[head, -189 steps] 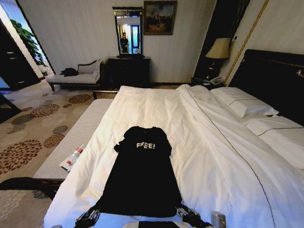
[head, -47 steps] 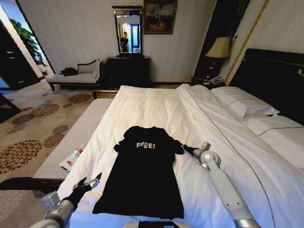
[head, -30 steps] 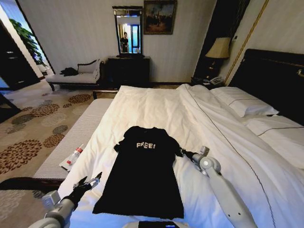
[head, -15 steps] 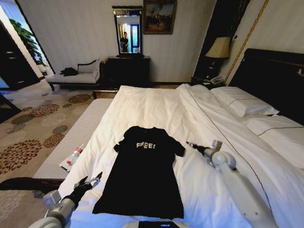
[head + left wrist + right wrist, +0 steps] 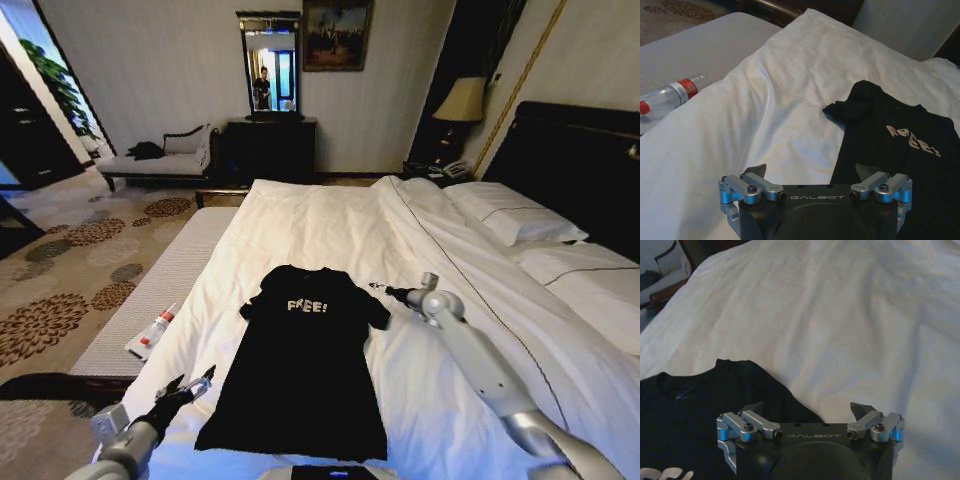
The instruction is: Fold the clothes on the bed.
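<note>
White bedding covers the bed, with a grey bench along its left side carrying a plastic bottle. Near the bed's front left edge, the left pincer hovers with fingers spread wide, empty, just beside the shirt's lower left hem. At centre, the black T-shirt lies flat, its "FREE!" lettering facing up. Just past the shirt's right sleeve, the right pincer hangs over the duvet, also spread wide and empty.
</note>
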Robot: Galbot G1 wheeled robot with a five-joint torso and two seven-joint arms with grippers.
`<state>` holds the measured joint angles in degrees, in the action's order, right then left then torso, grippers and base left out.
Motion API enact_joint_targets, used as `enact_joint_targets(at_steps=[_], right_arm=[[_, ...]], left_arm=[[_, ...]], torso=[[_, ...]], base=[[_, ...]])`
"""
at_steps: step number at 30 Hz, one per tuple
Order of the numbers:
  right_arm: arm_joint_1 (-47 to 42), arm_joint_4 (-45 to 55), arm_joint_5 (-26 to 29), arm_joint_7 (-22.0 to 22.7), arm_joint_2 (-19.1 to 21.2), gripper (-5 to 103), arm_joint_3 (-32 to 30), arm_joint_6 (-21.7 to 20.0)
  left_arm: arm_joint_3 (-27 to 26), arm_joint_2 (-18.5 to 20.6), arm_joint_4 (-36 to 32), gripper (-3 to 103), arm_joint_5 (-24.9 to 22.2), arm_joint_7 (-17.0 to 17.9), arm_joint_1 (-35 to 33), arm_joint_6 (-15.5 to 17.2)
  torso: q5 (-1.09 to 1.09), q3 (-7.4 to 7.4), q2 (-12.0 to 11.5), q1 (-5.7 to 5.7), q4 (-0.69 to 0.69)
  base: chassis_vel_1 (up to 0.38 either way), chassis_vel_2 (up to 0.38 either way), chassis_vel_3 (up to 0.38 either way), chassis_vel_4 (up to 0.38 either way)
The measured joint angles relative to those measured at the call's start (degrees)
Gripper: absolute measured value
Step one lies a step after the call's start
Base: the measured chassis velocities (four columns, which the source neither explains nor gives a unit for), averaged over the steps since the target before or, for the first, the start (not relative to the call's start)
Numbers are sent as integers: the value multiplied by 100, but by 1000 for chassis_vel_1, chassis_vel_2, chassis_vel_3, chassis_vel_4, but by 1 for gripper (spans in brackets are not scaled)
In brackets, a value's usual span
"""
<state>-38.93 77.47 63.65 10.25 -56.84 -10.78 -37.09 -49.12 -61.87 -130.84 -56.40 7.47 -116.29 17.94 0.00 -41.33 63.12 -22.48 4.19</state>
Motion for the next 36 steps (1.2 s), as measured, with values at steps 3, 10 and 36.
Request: enact_joint_targets(at_steps=[3,10,36], right_arm=[[99,-165,-212,-70,-21,94,159,44],[214,-373,-430,-169,-66,89,428,88],[511,-881,-616,-234,-215,16,804,201]], left_arm=[[-14,-5,20,100,-12,-11,0,0],[-76,-5,123,100,-62,-76,3,-8],[-514,-14,293,100,-394,-237,-92,-60]], torso=[[0,0,0,0,1],[0,0,0,1,2],[1,1,1,1,1]], base=[[0,0,0,0],[0,0,0,0],[0,0,0,0]])
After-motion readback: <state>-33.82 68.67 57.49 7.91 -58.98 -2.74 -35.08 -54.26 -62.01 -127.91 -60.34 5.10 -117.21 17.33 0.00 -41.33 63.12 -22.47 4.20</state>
